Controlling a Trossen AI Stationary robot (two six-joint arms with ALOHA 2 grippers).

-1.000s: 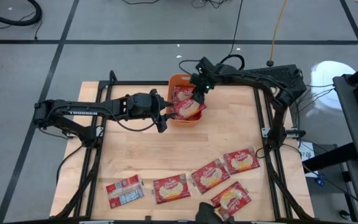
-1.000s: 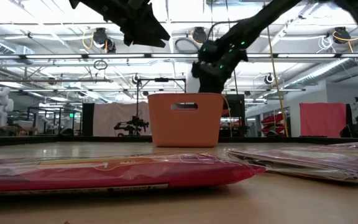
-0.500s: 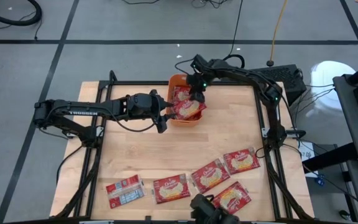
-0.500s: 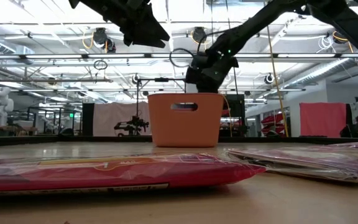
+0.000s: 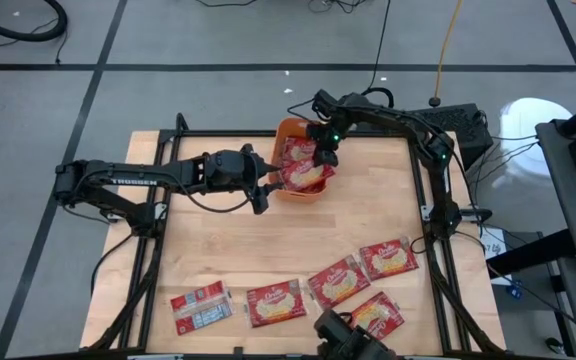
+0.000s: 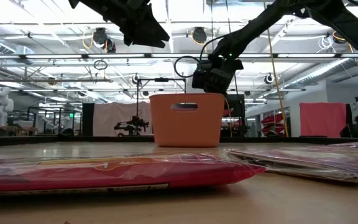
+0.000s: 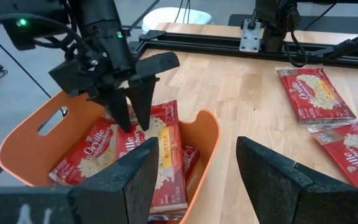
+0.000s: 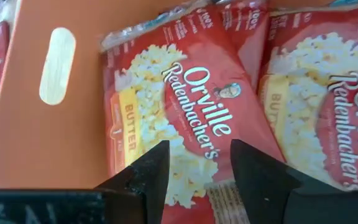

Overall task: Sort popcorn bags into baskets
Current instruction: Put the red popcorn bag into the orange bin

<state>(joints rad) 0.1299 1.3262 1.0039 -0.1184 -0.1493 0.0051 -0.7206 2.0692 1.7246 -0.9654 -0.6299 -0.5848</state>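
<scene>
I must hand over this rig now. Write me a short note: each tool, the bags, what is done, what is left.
Right tool: open, fingers over the packets inside the orange basket, gripping none.
Left tool: open, empty, beside the basket.
Done: several popcorn bags lie in the basket.
Left: five bags on the table's front edge, one showing its grey-blue side, the others label up.

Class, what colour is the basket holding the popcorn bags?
Orange; the basket shows best in the left wrist view.
</scene>
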